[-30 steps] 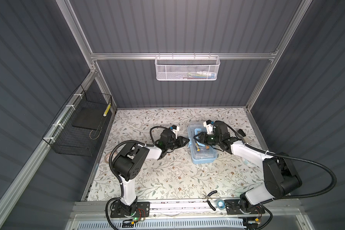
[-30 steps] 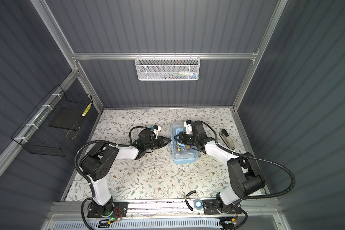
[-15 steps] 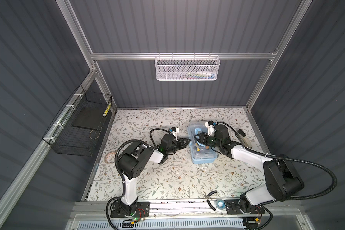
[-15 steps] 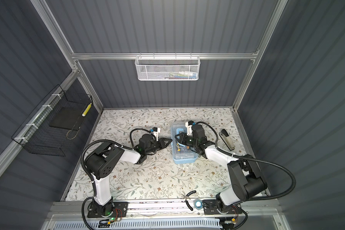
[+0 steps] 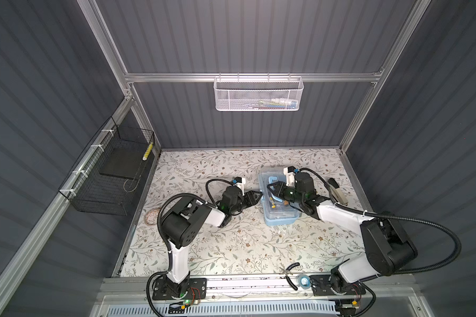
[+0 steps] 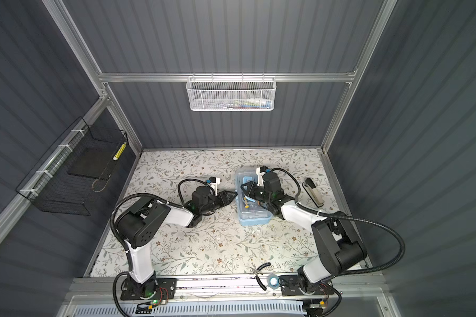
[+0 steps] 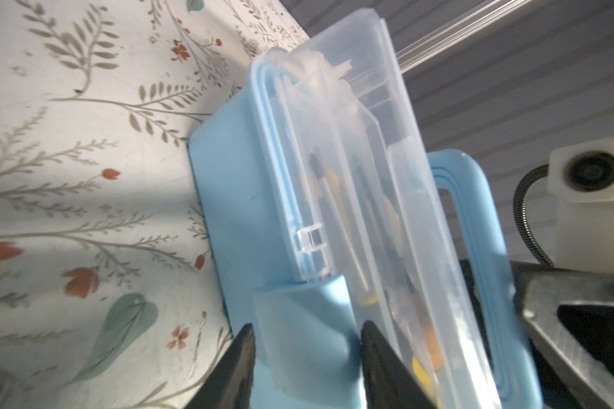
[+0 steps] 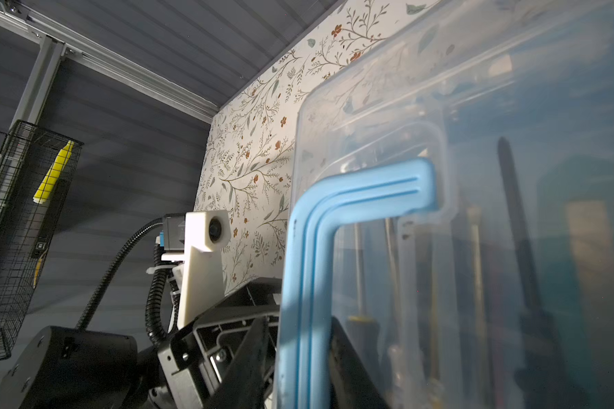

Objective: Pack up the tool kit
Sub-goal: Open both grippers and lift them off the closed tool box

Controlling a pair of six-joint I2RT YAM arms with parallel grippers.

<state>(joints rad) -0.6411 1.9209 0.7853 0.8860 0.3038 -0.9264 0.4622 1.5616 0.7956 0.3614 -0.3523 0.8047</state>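
Light-blue tool kit [image 5: 280, 219] [image 6: 254, 219] is sitting on the floral table [image 5: 231, 247] in both top views, right of the middle and nearer the back edge than the front, its long sides running front to back. The left gripper [image 5: 256, 196] [image 6: 232, 196] is reaching in low to the kit's left wall, while the right gripper [image 5: 272, 189] [image 6: 245, 188] is poised over the clear lid [image 5: 278, 210]. A dark-handled tool [image 5: 337, 192] is lying well apart near the table's right edge; a white mesh basket [image 5: 259, 93] is hanging on the back wall and a black wire basket [image 5: 113, 175] on the left wall. In the left wrist view, the left gripper [image 7: 305, 354] is standing spread, its two black fingers [image 7: 241, 368] flanking the kit's blue latch tab [image 7: 298, 329]; a sliver of blue is showing between the tab and one finger, and whether the other is touching it cannot be told. Slim tools [image 7: 330, 187], yellow and orange among them, are showing blurred through the lid, and the blue handle [image 7: 479, 212] is arching above it. In the right wrist view, the right gripper [image 8: 298, 361] is pinching that blue handle, one black finger [image 8: 249, 364] pressing each side of one leg of the arch, with the left arm's white wrist camera [image 8: 206, 230] looking on from beyond the kit.
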